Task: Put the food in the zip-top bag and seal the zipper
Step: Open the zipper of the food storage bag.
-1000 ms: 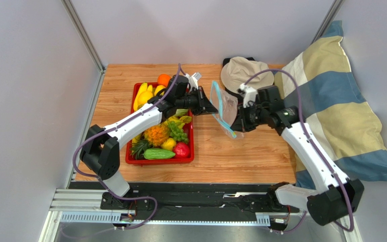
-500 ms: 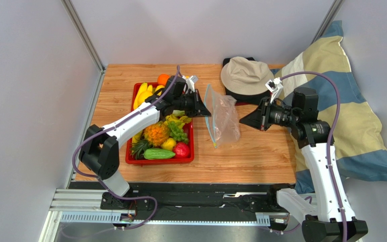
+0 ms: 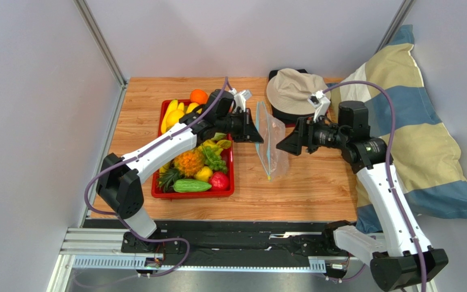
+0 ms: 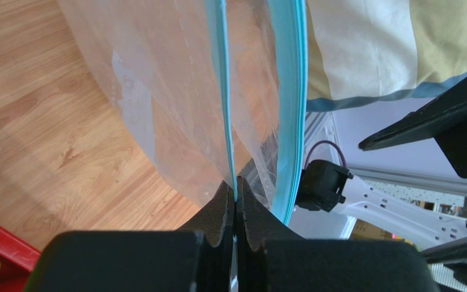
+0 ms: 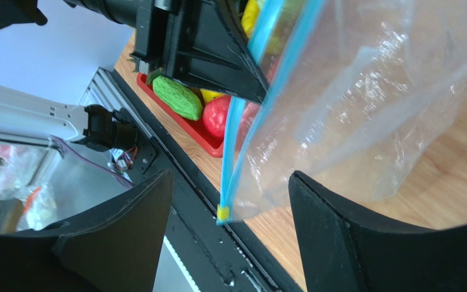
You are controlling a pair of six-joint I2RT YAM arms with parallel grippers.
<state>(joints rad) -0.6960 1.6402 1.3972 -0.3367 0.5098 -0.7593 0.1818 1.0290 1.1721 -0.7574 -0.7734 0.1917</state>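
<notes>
since half a second back, my right claw point(image 3: 280, 145) had slid left to hang just beside the clear crinkly zip-top bag point(image 3: 272, 161), and my left claw point(image 3: 256, 131) had carried that bag rightward, so it stood almost edge-on from above. left fingers point(image 4: 216, 216) were pressed together on one lip of the thin blue-green zipper strip point(image 4: 225, 109); the other lip bowed away, leaving the mouth parted. right fingers point(image 5: 126, 237) were spread wide, with the film hanging just before them. the bag hung upright over the wooden table point(image 3: 303, 191), between the red plastic tray point(image 3: 157, 193) and the beige fabric bucket hat point(image 3: 294, 90); whether its lower corner met the wood i could not tell. bare wood lay open nearer my bases and to the bag's right, up to the striped blue-and-cream pillow point(image 3: 412, 128) draped over the table's right edge. a small yellow tab point(image 5: 222, 213) capped the zipper's end; any print on the film was too faint to read. the toy food stayed in the tray: a bumpy green cucumber point(image 3: 191, 185), a glossy red apple point(image 3: 220, 180), an orange pineapple point(image 3: 188, 162), green grapes point(image 3: 215, 159).
</notes>
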